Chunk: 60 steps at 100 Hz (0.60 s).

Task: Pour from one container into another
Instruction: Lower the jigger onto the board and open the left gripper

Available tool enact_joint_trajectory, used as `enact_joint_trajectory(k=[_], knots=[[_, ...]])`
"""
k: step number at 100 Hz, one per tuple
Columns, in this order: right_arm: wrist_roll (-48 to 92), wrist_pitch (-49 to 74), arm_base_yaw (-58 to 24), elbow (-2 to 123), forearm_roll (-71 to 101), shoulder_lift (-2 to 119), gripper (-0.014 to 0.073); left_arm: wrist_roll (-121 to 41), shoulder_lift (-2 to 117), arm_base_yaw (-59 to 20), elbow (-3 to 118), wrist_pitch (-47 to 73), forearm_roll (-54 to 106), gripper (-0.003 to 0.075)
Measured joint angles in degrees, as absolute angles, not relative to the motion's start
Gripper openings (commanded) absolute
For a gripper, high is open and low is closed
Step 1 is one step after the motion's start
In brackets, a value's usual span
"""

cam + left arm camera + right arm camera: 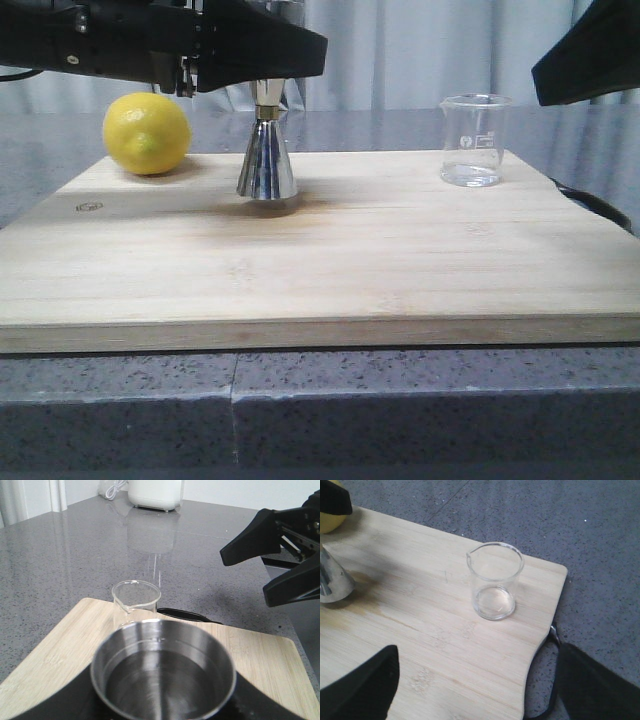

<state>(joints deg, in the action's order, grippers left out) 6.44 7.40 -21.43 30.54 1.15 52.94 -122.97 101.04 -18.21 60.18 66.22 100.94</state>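
A broad pale wooden board (330, 250) lies on a grey speckled counter (120, 400) and is under everything in play. The left arm reaches in level from the left above the board's back half, and its left gripper (268, 72) sits at the upper cup of the steel jigger (267, 160), which it holds upright just over the board, wider flared base down, with a thin gold band at the waist. In the left wrist view the jigger's open mouth fills the space between the dark fingers, so the claw appears closed around it. The right arm hangs high at the board's far right corner; the right gripper (475, 690) hovers with its fingers spread wide, above and apart from the glass beaker (473, 140). The beaker stands upright near that corner, well apart from the jigger; its white printed marks are too small to read. A yellow lemon (146, 133) rests near the back left corner, beside the jigger.
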Motion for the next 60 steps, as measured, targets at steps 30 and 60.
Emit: enact_joint_trajectory(k=[30,60], knots=[[6.4,7.5,-21.4,30.5,1.2,52.9,0.0555,-122.9,101.0,-18.2,60.2,65.3,100.9,0.0220],[6.3,7.5,-21.4,30.5,1.2,52.9,0.0555,-123.5,101.0,-18.2,60.2,64.7,100.9,0.0220]])
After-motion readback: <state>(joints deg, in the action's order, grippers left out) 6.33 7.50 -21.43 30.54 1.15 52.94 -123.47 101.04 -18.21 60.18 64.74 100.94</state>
